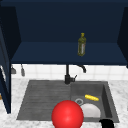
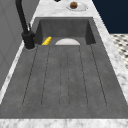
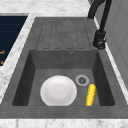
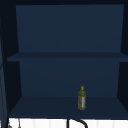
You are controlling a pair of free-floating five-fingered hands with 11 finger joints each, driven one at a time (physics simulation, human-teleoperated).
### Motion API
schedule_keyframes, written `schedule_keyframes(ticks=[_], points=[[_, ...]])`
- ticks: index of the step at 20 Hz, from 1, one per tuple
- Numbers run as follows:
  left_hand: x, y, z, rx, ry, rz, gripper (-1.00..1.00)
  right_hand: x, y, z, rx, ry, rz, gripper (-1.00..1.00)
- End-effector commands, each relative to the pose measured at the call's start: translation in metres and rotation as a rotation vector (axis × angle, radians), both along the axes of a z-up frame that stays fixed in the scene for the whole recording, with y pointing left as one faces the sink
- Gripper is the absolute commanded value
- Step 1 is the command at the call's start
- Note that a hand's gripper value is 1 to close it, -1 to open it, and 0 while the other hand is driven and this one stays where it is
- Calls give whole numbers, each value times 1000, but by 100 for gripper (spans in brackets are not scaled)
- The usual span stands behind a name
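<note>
a black hand point(image 1: 107, 123) shows at the bottom edge of the front view, toward the right, so it reads as the right hand. just a rounded dark part of it rises above the frame's edge; whether the fingers are straight or curled cannot be told from here.

Front cam faces sink point(image 1: 110, 100), side cams opposite ends — upper cam on cabinet point(image 4: 67, 75)
</note>
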State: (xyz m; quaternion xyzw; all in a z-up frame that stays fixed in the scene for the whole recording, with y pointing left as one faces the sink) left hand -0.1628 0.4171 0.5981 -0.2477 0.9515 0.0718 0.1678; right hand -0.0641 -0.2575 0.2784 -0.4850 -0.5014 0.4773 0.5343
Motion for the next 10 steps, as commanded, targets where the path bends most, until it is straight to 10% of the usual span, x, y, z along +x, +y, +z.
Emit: schedule_keyframes(ticks=[1, 7, 10], points=[[-26, 6, 0, -11, -88, 0, -100, 0, 0, 0, 0, 0, 0, 0], [-56, 39, -27, -23, -71, -19, -100, 0, 0, 0, 0, 0, 0, 0], [-40, 50, -40, -30, -86, -22, -100, 0, 0, 0, 0, 0, 0, 0]])
